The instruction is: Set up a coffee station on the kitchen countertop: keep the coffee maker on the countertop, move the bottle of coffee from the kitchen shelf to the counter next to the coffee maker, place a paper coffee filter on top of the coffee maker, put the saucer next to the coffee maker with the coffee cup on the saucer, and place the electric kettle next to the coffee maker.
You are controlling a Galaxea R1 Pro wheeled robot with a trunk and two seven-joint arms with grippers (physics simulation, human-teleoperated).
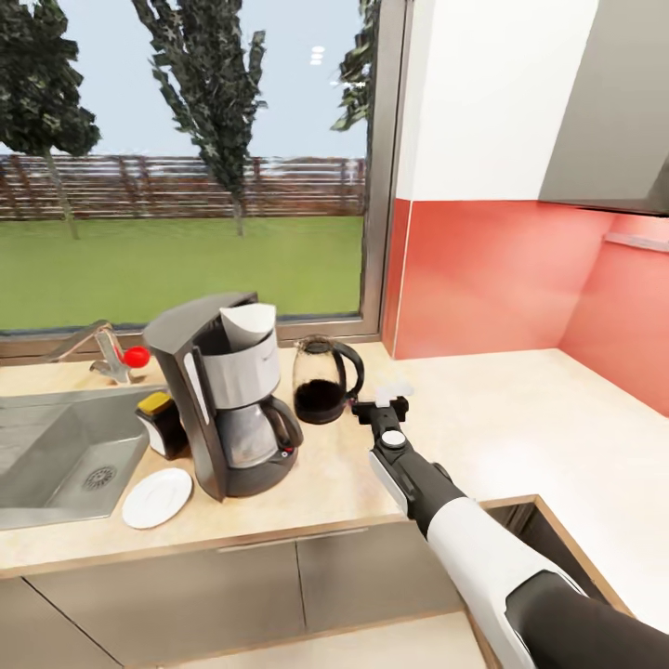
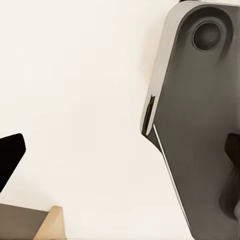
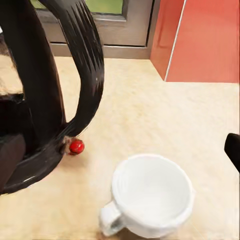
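Note:
The black and silver coffee maker [image 1: 232,400] stands on the counter with a white paper filter [image 1: 249,325] in its top. A dark bottle of coffee [image 1: 163,423] with a yellow lid sits at its left, and the white saucer [image 1: 156,497] lies in front of that. The glass electric kettle [image 1: 321,381] stands at its right, its black handle [image 3: 82,70] close in the right wrist view. The white coffee cup [image 3: 152,200] stands upright on the counter by the kettle. My right gripper [image 1: 379,405] hovers open just over the cup [image 1: 396,387]. My left gripper [image 2: 120,160] is open, holding nothing.
A steel sink [image 1: 65,455] and a faucet with a red knob [image 1: 136,356] lie left of the coffee maker. The window and red backsplash [image 1: 492,274] close off the back. The pale countertop [image 1: 520,427] stretches to the right, with an open cabinet gap [image 1: 544,530] below my right arm.

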